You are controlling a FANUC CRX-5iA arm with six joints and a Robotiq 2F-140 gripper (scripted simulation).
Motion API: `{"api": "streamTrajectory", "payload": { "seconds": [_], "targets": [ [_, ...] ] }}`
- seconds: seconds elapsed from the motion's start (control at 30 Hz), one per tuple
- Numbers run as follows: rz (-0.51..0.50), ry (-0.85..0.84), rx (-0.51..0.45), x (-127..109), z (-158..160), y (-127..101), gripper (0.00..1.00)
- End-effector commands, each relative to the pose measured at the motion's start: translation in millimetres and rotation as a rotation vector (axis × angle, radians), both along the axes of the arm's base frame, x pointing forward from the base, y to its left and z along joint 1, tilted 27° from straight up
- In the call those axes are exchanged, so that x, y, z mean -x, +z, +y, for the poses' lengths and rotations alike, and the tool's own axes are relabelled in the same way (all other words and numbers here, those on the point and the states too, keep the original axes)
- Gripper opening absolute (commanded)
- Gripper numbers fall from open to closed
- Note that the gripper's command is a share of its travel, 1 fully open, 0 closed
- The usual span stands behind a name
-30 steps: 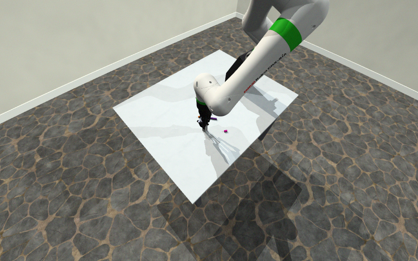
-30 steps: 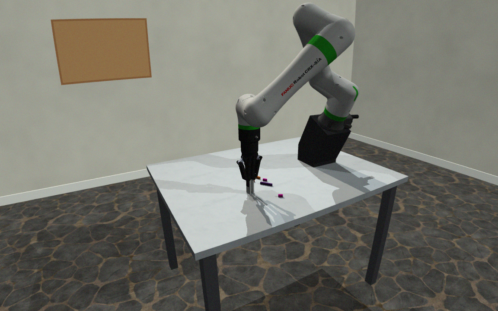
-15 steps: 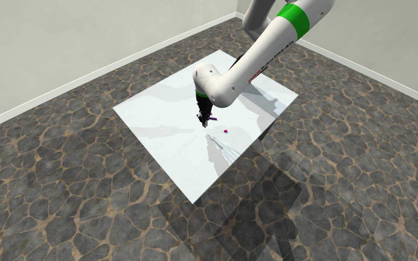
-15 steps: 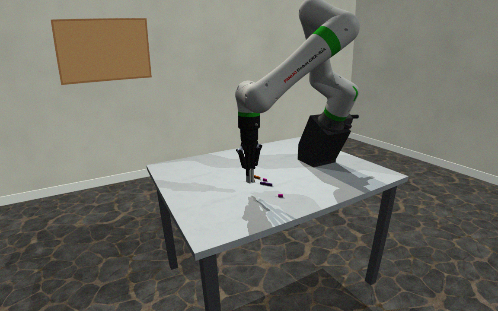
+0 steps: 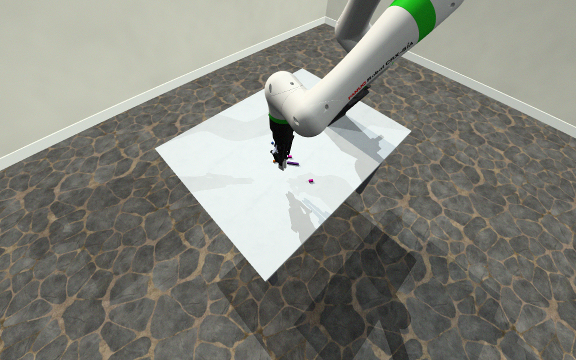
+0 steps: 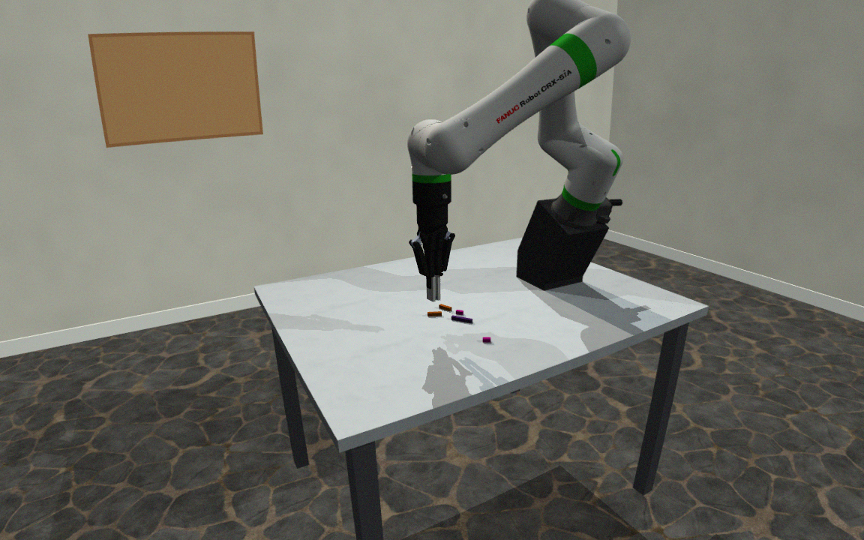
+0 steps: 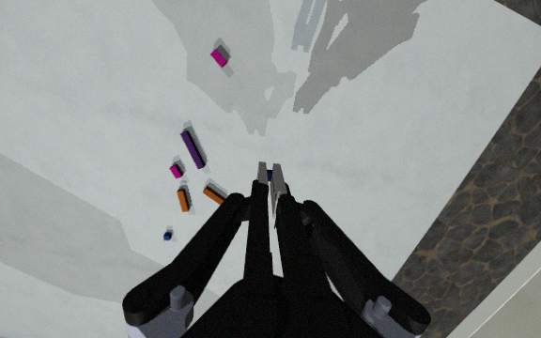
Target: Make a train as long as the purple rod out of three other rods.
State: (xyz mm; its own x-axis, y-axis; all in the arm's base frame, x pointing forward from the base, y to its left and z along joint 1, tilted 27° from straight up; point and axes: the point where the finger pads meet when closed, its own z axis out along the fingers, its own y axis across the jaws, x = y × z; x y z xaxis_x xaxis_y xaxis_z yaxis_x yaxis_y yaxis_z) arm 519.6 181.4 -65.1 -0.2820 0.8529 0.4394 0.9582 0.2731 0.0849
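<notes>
My gripper is shut on a small blue rod and holds it above the white table. Only a sliver of the blue rod shows between the fingertips. The purple rod lies flat to the left in the wrist view. Beside it lie a magenta rod and two orange rods. A second blue rod lies apart. Another magenta rod lies alone.
The arm's black base stands at the table's far right edge. The table's edge runs close on the right in the wrist view, with the stone floor beyond it.
</notes>
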Motion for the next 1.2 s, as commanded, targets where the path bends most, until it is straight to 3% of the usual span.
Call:
{"api": "streamTrajectory", "payload": {
  "seconds": [0.0, 0.23, 0.67, 0.73, 0.97, 1.17],
  "targets": [
    [0.000, 0.000, 0.000, -0.2, -0.2, 0.1, 0.03],
    [-0.016, 0.031, 0.000, -0.3, -9.6, -4.4, 0.03],
    [-0.207, 0.419, -0.014, 15.4, -121.4, -57.9, 0.03],
    [-0.207, 0.419, -0.014, 15.4, -121.4, -57.9, 0.03],
    [-0.323, 0.650, -0.033, 38.3, -181.9, -87.4, 0.03],
    [-0.347, 0.696, -0.038, 43.9, -193.3, -93.0, 0.03]
  ]
}}
